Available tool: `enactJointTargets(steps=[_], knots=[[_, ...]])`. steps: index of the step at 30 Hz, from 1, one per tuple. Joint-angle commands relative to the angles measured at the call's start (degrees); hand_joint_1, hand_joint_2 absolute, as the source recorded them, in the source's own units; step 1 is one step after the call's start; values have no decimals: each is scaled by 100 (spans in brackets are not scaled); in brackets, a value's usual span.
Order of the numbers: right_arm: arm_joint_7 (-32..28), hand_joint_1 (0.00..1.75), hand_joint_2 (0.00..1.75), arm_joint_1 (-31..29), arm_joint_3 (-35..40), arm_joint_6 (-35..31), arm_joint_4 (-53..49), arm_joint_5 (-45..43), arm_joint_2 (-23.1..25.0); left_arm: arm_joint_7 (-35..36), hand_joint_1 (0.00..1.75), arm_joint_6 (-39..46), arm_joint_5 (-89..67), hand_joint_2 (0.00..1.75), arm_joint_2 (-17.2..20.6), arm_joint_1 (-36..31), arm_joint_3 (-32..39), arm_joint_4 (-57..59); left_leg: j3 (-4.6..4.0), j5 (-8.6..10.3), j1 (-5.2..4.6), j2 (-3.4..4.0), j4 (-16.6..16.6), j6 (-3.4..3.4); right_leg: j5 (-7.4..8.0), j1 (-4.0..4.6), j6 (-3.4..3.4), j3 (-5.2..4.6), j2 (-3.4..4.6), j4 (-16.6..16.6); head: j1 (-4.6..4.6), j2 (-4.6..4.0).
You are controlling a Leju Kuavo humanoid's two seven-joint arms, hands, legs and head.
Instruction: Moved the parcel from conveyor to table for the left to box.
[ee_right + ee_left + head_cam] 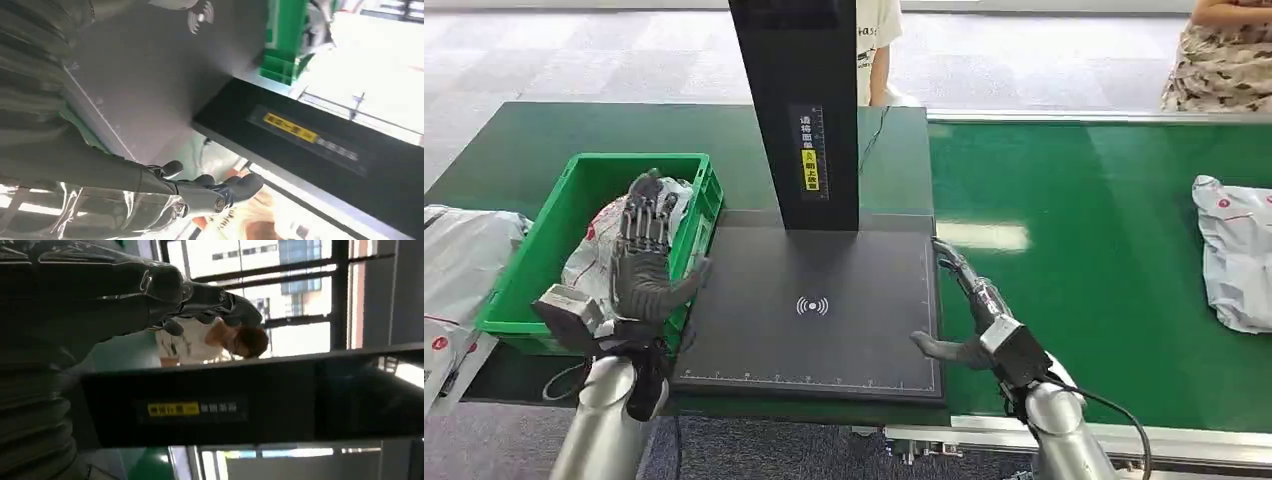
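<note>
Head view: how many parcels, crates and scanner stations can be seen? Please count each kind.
Parcels: 3, one in the green crate, one on the conveyor belt, one at the far left beside the crate
Green crates: 1
Scanner stations: 1
Total: 5

Bare scanner pad point(814, 320) between green bin point(574, 205) and conveyor point(1084, 250), black column point(799, 110) behind.

From my head camera the scene is evenly bright, with a white glare patch on the green belt point(980, 236). Both wrist views are soft (windows point(295, 300) blown out).
</note>
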Motion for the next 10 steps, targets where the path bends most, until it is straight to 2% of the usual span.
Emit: enactJointTargets(steps=[1, 4, 10], knots=[[-9, 0, 175, 376, -258, -26, -452, -359, 194, 221, 0, -435, 122, 175, -91, 292, -956, 871, 39, -1, 0, -13, -26, 1, -5, 0, 0, 43, -12, -25, 0, 0], [67, 0, 175, 567, -365, -61, -561, -478, 304, 221, 0, -576, 140, 175, -174, 378, -1076, 955, 20, -2, -1, -8, -12, 1, -5, -1, 0, 21, -7, -10, 0, 0], [375, 0, 175, 922, -665, -138, -849, -689, 559, 334, 0, -870, 497, 175, -309, 578, -947, 833, 33, -7, 1, -7, -21, 3, -6, 2, 0, 36, -6, -20, 2, 0]])
